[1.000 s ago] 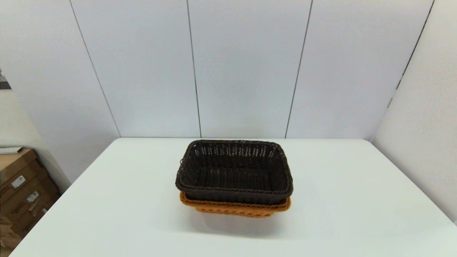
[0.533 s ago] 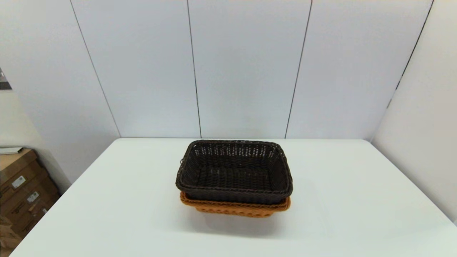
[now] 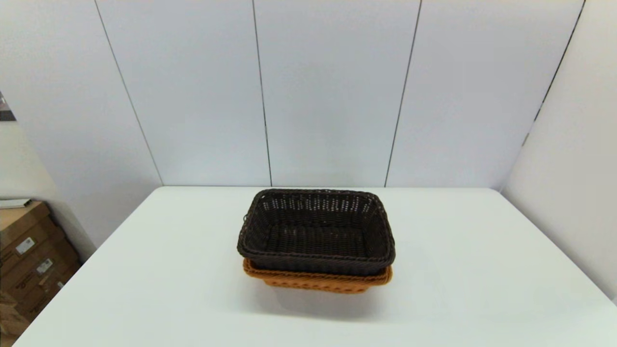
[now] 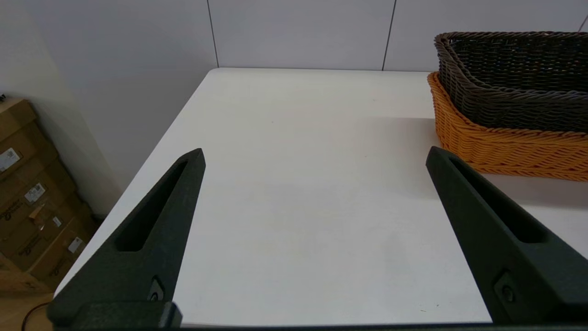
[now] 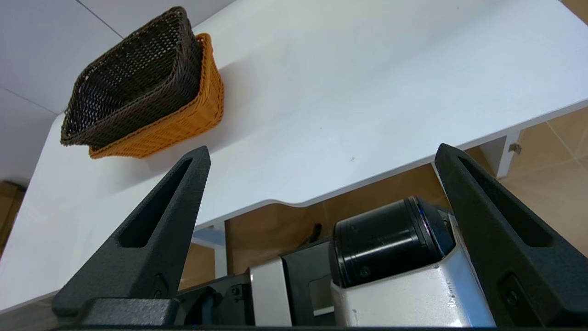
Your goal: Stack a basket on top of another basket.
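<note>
Dark brown basket (image 3: 315, 231) nested in orange-tan basket (image 3: 318, 282); left tool (image 4: 314, 156), right tool (image 5: 321, 154) spread wide, empty.

The dark brown rectangular woven wicker basket (image 3: 315, 231) sits nested inside the orange-tan rectangular woven wicker basket (image 3: 318, 281), which stands on the white table (image 3: 144, 289) near its centre, closer to the far edge than to the robot. Stacked cardboard boxes (image 3: 29, 260) stand on the floor beyond the table's left side. The left gripper (image 4: 314, 158) hovers over the table's near left area, left of the baskets and apart from them, while the right gripper (image 5: 321, 154) sits off the table's near edge, well apart from the baskets.
</note>
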